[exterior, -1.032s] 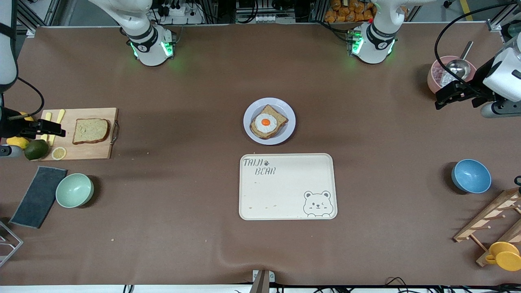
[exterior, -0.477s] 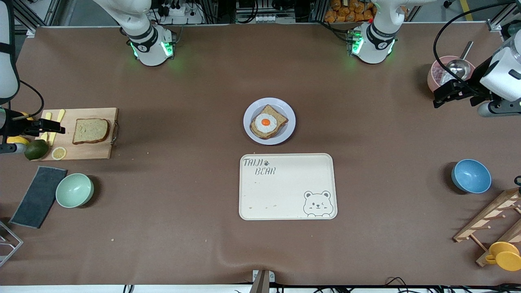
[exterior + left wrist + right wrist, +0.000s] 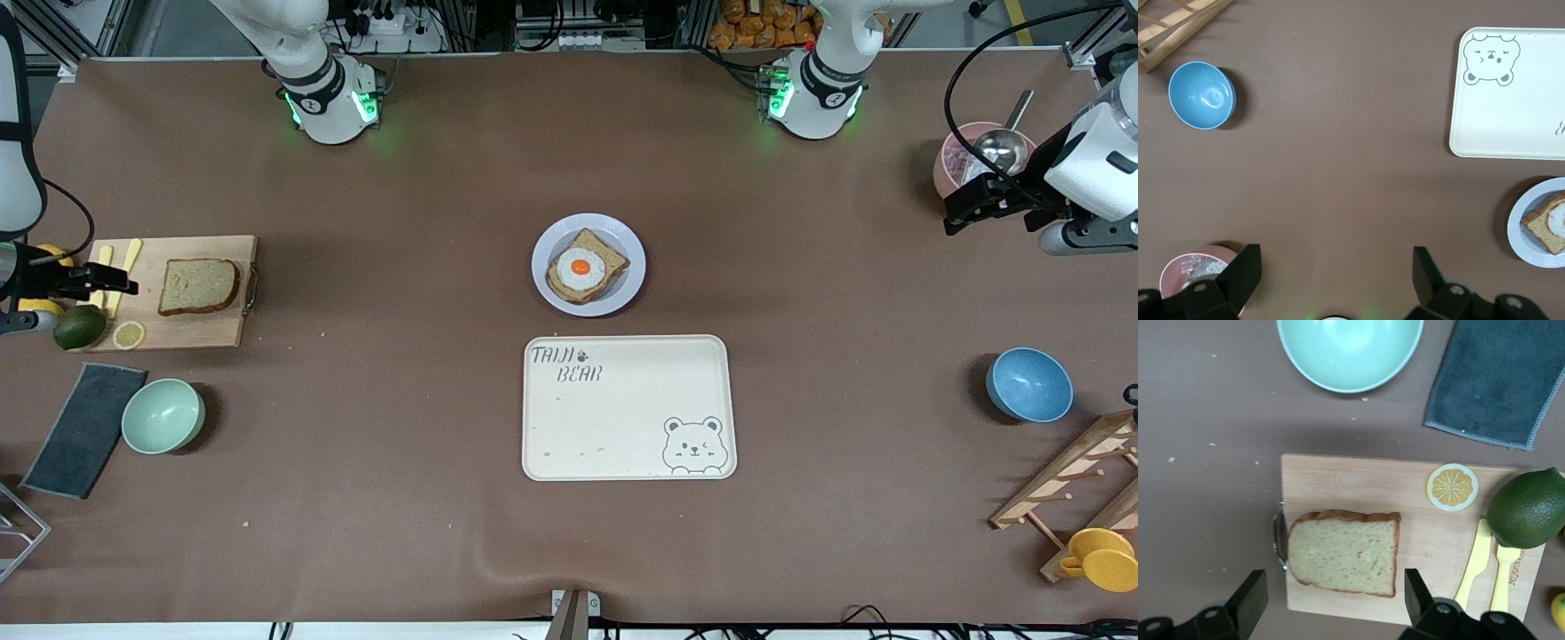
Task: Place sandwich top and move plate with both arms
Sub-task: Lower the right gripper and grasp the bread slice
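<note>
The sandwich top (image 3: 198, 285) (image 3: 1343, 552), a plain brown slice, lies flat on a wooden cutting board (image 3: 196, 331) at the right arm's end of the table. My right gripper (image 3: 124, 281) (image 3: 1335, 587) hangs open above the board's end, and its wrist view looks down on the slice. The lavender-white plate (image 3: 544, 277) (image 3: 1515, 230) sits mid-table and carries a bread slice with a fried egg (image 3: 582, 267). My left gripper (image 3: 958, 209) (image 3: 1336, 259) hovers open and empty at the left arm's end, beside a pink bowl (image 3: 949, 167).
An avocado (image 3: 78, 326), lemon slice (image 3: 129, 334), yellow knife and fork (image 3: 1479, 560) lie at the board. A mint bowl (image 3: 163, 415) and grey cloth (image 3: 84, 428) sit nearer the camera. The cream bear tray (image 3: 622, 418) lies near the plate. Blue bowl (image 3: 1029, 384) and wooden rack (image 3: 1067, 480) are at the left arm's end.
The right gripper has moved down and sideways, while the left has barely moved. The right gripper's fingers look a touch narrower. Bread, plate and tray have not moved.
</note>
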Robot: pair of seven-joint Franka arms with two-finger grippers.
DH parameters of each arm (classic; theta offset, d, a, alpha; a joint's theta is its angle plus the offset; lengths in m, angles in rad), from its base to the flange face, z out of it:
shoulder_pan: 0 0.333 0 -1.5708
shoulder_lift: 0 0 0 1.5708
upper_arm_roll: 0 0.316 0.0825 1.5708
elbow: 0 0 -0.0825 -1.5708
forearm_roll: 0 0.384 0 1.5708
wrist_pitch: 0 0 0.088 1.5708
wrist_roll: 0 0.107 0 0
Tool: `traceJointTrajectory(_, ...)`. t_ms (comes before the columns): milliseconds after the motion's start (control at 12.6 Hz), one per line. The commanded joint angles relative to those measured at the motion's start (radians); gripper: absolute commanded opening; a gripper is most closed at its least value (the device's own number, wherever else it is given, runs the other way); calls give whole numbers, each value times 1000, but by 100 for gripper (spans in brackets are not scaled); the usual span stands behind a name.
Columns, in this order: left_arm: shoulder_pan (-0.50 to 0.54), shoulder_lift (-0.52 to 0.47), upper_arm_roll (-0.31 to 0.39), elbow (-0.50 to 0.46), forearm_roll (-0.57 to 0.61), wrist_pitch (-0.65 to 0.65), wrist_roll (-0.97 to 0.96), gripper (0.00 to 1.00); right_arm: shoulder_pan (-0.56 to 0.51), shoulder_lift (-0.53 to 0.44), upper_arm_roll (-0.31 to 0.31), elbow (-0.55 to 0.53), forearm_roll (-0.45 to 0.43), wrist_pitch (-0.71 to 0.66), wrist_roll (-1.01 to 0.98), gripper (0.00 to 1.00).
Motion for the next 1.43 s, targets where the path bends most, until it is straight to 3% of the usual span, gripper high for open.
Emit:
traceJointTrajectory(0, 7, 5, 1, -3, -8, -15, 12, 100, -65, 77, 19, 1, 9, 38, -43, 84)
traceJointTrajectory(238, 4, 8, 1, -7, -8, -15, 7, 100, -98, 112, 19, -31, 11, 103, -92, 83)
traceJointTrajectory(477, 7, 11, 3, -20, -13, -7, 6, 100, -130, 129, 19, -83, 15, 204, -167, 72)
traceJointTrajectory(953, -2, 46, 1, -15, -14, 44, 6, 100, -168, 183, 22, -94, 19, 206, -201, 68)
traceJointTrajectory(1350, -1, 59, 1, -23, -14, 42, 4, 100, -185, 204, 22, -114, 57, 210, -233, 55)
